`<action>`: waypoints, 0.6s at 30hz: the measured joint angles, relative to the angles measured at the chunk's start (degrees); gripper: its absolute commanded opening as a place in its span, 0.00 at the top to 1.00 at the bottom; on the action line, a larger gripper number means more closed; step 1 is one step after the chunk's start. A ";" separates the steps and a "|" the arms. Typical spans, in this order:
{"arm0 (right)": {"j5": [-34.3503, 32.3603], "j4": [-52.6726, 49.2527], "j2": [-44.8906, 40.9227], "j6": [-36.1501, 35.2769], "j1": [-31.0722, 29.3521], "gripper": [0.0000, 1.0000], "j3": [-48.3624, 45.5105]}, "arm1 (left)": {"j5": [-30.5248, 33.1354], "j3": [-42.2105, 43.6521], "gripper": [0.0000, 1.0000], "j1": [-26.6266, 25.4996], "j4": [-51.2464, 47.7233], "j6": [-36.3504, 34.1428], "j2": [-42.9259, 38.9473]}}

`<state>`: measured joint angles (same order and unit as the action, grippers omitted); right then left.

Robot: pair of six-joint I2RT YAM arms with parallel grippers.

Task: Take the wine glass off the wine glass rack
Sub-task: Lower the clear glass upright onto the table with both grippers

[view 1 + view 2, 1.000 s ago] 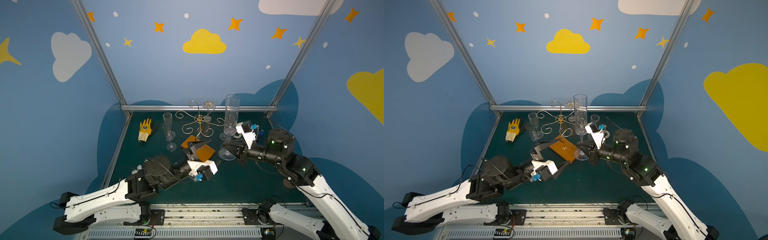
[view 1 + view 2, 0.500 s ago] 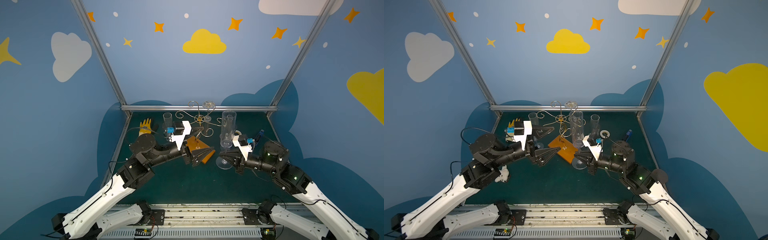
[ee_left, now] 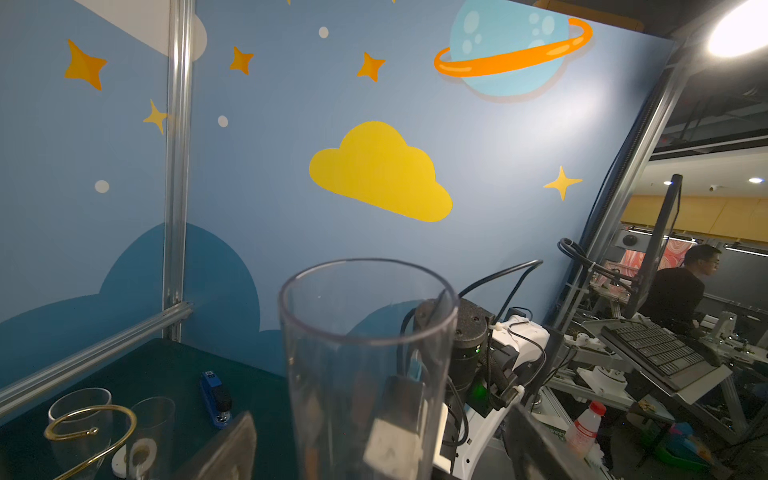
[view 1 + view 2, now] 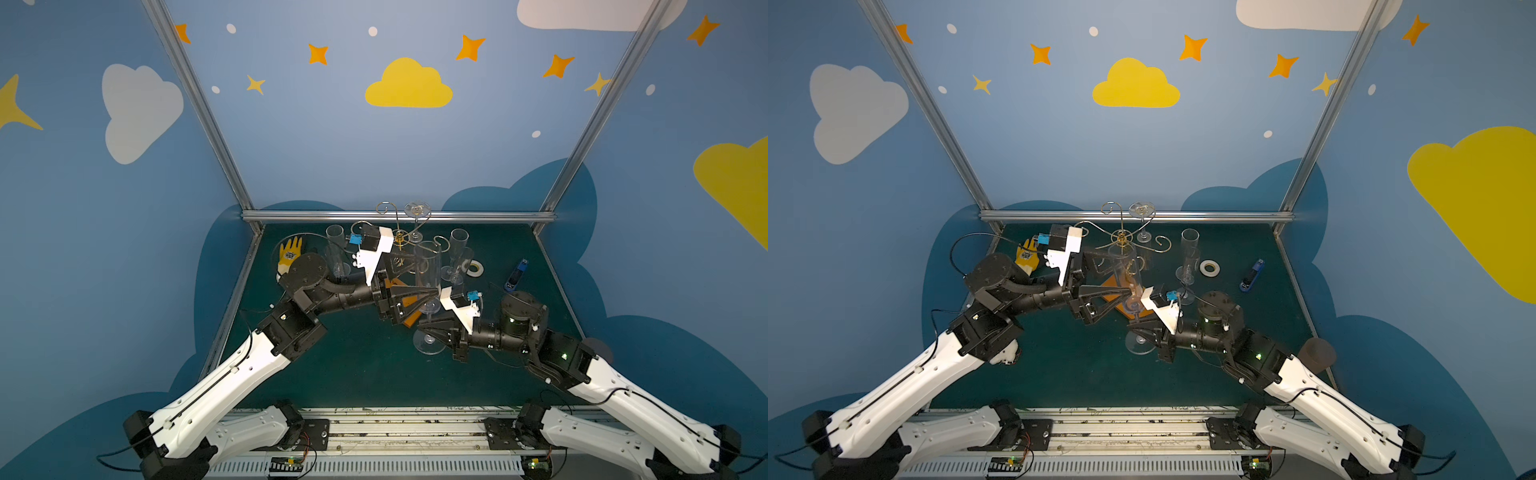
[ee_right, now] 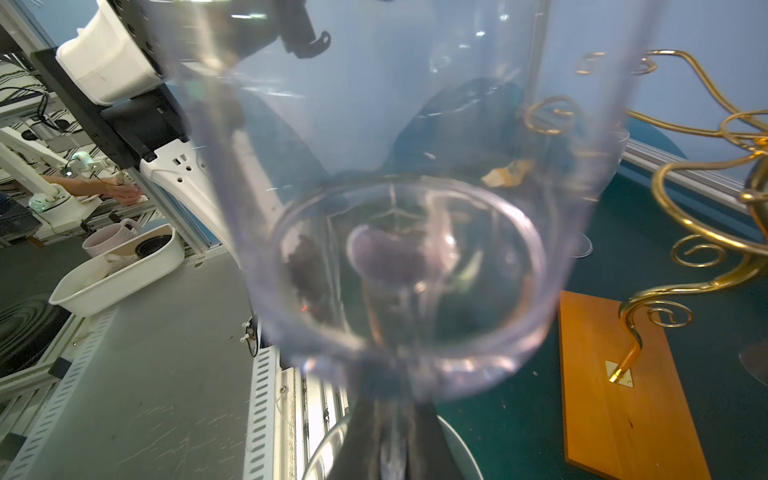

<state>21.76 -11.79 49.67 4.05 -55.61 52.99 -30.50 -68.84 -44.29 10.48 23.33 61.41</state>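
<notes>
Two grippers are at the wine glass — right gripper fingers pinch its stem, left gripper fingers spread around its bowl — upright at five o'clock of the wine glass rack; yellow glove print unreadable.

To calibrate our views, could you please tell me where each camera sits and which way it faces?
Both top views: high in front, looking down at the wine glass; both arms show.
Left wrist: faces the right arm past the glass; left gripper's fingers show.
Right wrist: beside the bowl, looks across past the glass toward the left arm; right gripper's fingers show.
All share the glass.
</notes>
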 measured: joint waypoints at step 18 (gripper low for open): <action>-4.15 4.57 2.27 0.70 -4.68 1.00 -1.79 | -1.79 2.08 0.57 0.28 4.85 2.56 0.81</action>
<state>17.61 -7.22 51.94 4.75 -60.29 51.20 -32.29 -66.76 -44.01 15.33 25.89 62.22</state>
